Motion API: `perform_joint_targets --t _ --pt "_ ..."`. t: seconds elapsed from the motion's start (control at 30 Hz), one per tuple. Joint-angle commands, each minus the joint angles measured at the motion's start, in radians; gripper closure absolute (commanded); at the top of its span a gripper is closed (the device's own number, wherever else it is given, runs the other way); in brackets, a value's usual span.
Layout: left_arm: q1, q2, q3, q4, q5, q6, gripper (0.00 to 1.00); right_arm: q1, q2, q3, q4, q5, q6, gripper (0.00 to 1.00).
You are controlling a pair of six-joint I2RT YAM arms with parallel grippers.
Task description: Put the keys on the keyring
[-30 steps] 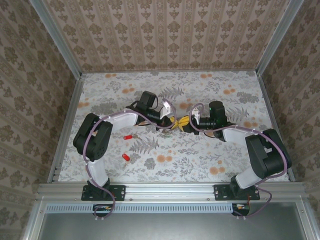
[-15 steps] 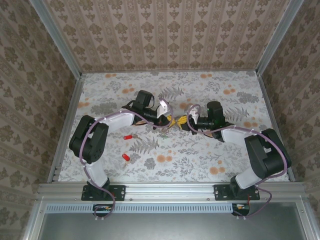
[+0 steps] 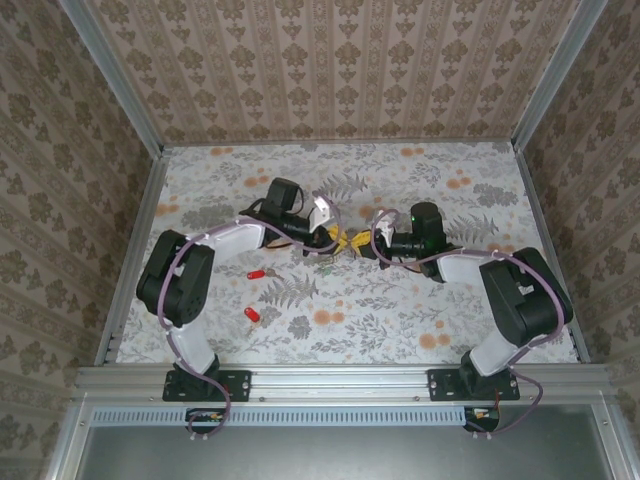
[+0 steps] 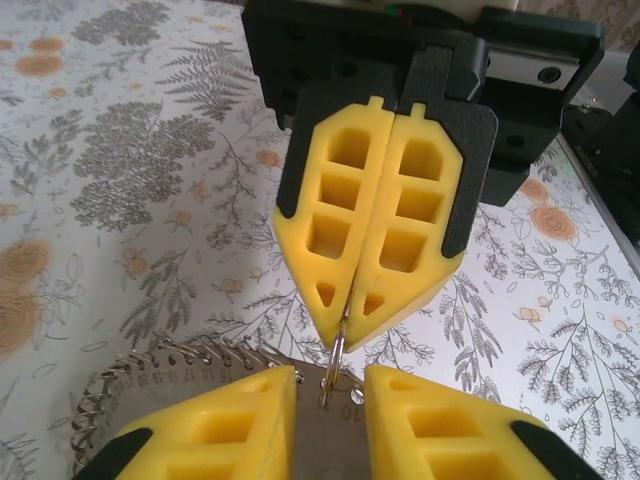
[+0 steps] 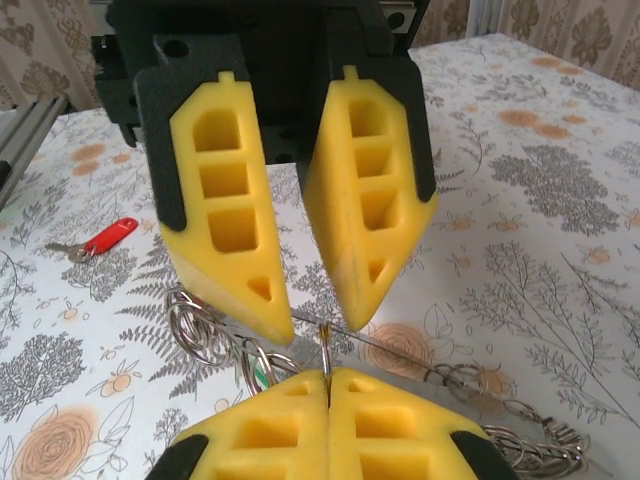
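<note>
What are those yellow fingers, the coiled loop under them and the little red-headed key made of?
Yellow fingers: probably moulded plastic or foam, matt, with hollow cells.
Keyring: metal wire, going by its shiny silvery coils.
Red key: glossy plastic head, it seems; small grey metal end.

the left arm (image 3: 180, 285) and right arm (image 3: 525, 295) wear the same livery: bulky black joint housings, pale grey-white links between them, and a purple cable (image 3: 176, 265) looping along each, above a flat black base plate (image 3: 235, 380). the left gripper (image 5: 310, 320) and right gripper (image 4: 345, 335) match too: their fingers (image 5: 225, 200) are yellow wedges moulded with rows of rectangular pockets and one small triangle near the tip, each backed by a black plate.
</note>
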Motion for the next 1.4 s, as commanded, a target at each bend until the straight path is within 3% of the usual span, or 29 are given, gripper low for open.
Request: perform_joint_targets --t 0.0,0.13,0.23,0.4,0.47,0.8,1.0,1.17,1.37 --pt "0.039 -0.021 -0.032 0.055 0.093 -0.066 0.73 0.003 0.043 -0.026 0.203 -0.029 0.064 1.0" --pt "0.077 -0.042 -0.119 0.215 0.089 -0.199 0.7 0.017 0.086 -0.1 0.42 0.061 0.111 1.0" --pt "0.106 -0.015 -0.122 0.188 0.081 -0.2 0.7 0.033 0.109 -0.158 0.57 0.155 0.145 1.0" --pt "0.055 0.04 -0.091 0.124 0.102 -0.206 0.71 0.106 0.132 -0.19 0.684 0.36 0.202 1.0" --pt "0.036 0.058 -0.085 0.116 0.093 -0.217 0.71 0.134 0.14 -0.185 0.691 0.385 0.192 1.0" --pt "0.025 0.091 -0.137 0.336 0.112 -0.389 0.75 0.127 0.17 -0.14 0.7 0.338 0.335 1.0" --pt "0.05 0.027 -0.211 0.464 0.057 -0.464 0.75 0.08 0.159 -0.122 0.697 0.21 0.353 1.0" --pt "0.143 -0.013 -0.299 0.764 0.067 -0.651 0.67 0.009 0.151 -0.049 0.696 0.007 0.399 1.0" --pt "0.191 0.069 -0.302 1.155 0.113 -0.903 0.64 -0.024 0.164 0.021 0.695 -0.115 0.419 1.0"
